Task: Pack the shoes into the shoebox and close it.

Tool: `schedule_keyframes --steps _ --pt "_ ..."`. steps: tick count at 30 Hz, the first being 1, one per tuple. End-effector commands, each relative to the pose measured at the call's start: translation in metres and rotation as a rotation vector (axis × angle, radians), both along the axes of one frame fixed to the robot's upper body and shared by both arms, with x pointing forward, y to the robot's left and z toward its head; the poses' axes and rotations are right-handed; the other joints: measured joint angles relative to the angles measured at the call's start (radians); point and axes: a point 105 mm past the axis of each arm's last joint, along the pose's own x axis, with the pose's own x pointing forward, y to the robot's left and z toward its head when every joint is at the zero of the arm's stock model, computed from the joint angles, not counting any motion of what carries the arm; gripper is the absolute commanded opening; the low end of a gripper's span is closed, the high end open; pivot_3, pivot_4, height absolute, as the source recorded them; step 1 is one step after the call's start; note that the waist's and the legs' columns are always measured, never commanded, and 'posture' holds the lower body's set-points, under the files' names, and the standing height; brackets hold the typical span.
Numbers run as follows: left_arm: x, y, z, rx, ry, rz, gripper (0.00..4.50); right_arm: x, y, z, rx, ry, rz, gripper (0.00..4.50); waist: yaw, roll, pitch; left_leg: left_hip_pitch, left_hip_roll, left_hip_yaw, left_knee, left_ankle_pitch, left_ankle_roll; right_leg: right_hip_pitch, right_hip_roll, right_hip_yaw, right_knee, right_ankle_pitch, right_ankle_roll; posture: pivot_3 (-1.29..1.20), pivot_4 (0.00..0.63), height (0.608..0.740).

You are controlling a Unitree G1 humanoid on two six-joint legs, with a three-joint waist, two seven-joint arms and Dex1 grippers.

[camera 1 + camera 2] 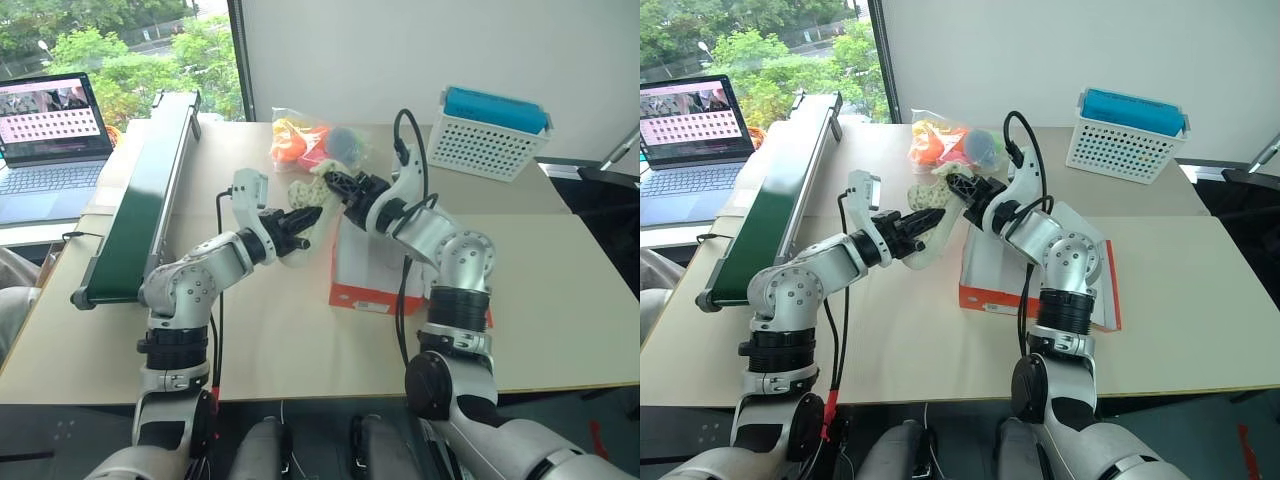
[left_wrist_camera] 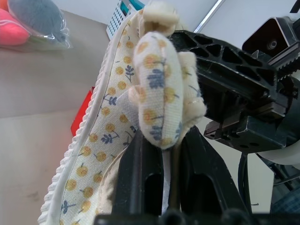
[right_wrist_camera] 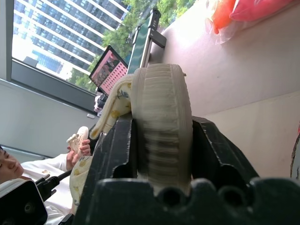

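No writing or brand is readable anywhere. The left gripper (image 2: 159, 154) clenches the cream shoe (image 2: 117, 117), printed with small flowers, and the right gripper (image 3: 161, 140) clamps its ribbed sole between both fingers, just left of the open red shoebox (image 1: 985, 290).

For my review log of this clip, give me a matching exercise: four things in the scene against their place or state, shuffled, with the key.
Things:
1. shoe
2. shoebox
3. white basket
4. laptop

Places or states:
A. far right of the table, blue item inside
B. off the table's left side, screen lit
C. open on the table under the right arm
D. gripped by both the left gripper and right gripper

Pairs: 1-D, 2-C, 3-A, 4-B
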Motion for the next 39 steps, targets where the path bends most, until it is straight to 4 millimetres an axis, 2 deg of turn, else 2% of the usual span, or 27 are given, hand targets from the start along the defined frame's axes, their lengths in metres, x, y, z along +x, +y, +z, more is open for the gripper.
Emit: schedule_keyframes --steps 1,8,10,11,13,15,19,21,23,25,30,34,39 --pt "-0.009 -0.01 0.017 -0.013 -0.072 -0.053 0.01 -0.006 0.007 0.019 0.041 -0.069 0.033 0.84 0.0 0.0 0.0 0.0 0.0 0.0 0.0 0.0 0.0 0.0 0.0 0.0 0.0 0.0 0.0 0.0 0.15 0.699" --pt "-0.01 -0.01 0.009 0.058 -0.097 -0.033 0.01 -0.007 0.007 0.025 0.091 -0.077 0.02 0.84 0.0 0.0 0.0 0.0 0.0 0.0 0.0 0.0 0.0 0.0 0.0 0.0 0.0 0.0 0.0 0.0 0.15 0.699" --pt "-0.014 -0.013 0.009 0.069 -0.123 -0.054 0.97 -0.006 0.004 0.027 0.109 -0.077 -0.002 0.83 0.0 0.0 0.0 0.0 0.0 0.0 0.0 0.0 0.0 0.0 0.0 0.0 0.0 0.0 0.0 0.0 0.15 0.699" --pt "-0.015 -0.013 0.009 0.073 -0.13 -0.058 1.14 -0.005 0.002 0.027 0.115 -0.076 -0.011 0.83 0.0 0.0 0.0 0.0 0.0 0.0 0.0 0.0 0.0 0.0 0.0 0.0 0.0 0.0 0.0 0.0 0.15 0.699" --pt "-0.015 -0.013 0.008 0.078 -0.134 -0.051 1.89 -0.004 -0.003 0.028 0.115 -0.074 -0.034 0.83 0.001 0.0 0.0 0.0 0.0 0.0 0.0 0.0 0.0 0.0 0.0 0.0 0.0 0.0 0.0 0.0 0.15 0.699" --pt "-0.016 -0.014 0.007 0.095 -0.135 -0.053 2.57 0.001 -0.015 0.027 0.111 -0.069 -0.089 0.83 0.003 0.0 0.0 0.0 0.0 0.0 0.0 0.0 0.0 0.0 0.0 0.0 0.0 0.0 0.0 0.0 0.15 0.699" --pt "-0.019 -0.013 0.007 0.086 -0.138 -0.064 2.57 0.011 -0.048 0.029 0.06 -0.076 -0.2 0.83 0.003 0.0 0.0 0.0 0.0 0.0 0.0 0.0 0.0 0.0 0.0 0.0 0.0 0.0 0.0 0.0 0.15 0.699" --pt "-0.02 -0.011 0.004 0.102 -0.136 -0.06 2.57 0.014 -0.074 0.033 -0.02 -0.095 -0.267 0.83 0.005 0.0 0.0 0.0 0.0 0.0 0.0 0.0 0.0 0.0 0.0 0.0 0.0 0.0 0.0 0.0 0.15 0.699" --pt "-0.024 -0.008 -0.008 0.196 -0.147 -0.07 2.57 0.014 -0.1 0.04 -0.118 -0.115 -0.305 0.83 0.008 0.001 0.001 0.0 -0.001 0.0 0.0 0.0 0.001 0.0 -0.001 0.0 0.0 0.0 0.0 0.0 0.15 0.699" --pt "-0.029 -0.007 -0.02 0.264 -0.156 -0.098 2.57 0.011 -0.113 0.045 -0.171 -0.118 -0.298 0.83 0.006 0.002 0.001 -0.001 -0.001 0.001 0.0 -0.001 0.001 0.0 -0.001 0.0 -0.001 0.0 0.0 0.0 0.15 0.699" --pt "-0.047 -0.008 -0.033 0.367 -0.253 -0.226 2.57 0.004 -0.126 0.041 -0.373 -0.024 -0.189 0.83 -0.011 0.005 0.003 0.0 0.0 0.003 -0.001 -0.003 0.005 -0.001 -0.001 0.002 -0.002 0.0 0.0 0.0 0.15 0.699" --pt "-0.066 -0.02 -0.039 0.407 -0.332 -0.394 2.57 0.003 -0.123 0.02 -0.533 0.092 -0.095 0.83 -0.016 0.006 0.003 0.001 0.001 0.002 -0.001 -0.003 0.006 -0.001 0.0 0.002 -0.001 0.0 -0.001 0.0 0.15 0.699" --pt "-0.069 -0.024 -0.046 0.439 -0.359 -0.449 2.57 0.007 -0.125 -0.001 -0.67 0.14 -0.052 0.83 -0.004 0.006 0.003 0.0 0.0 0.002 -0.001 -0.004 0.007 -0.001 -0.001 0.002 -0.003 -0.001 -0.001 0.0 0.15 0.699"
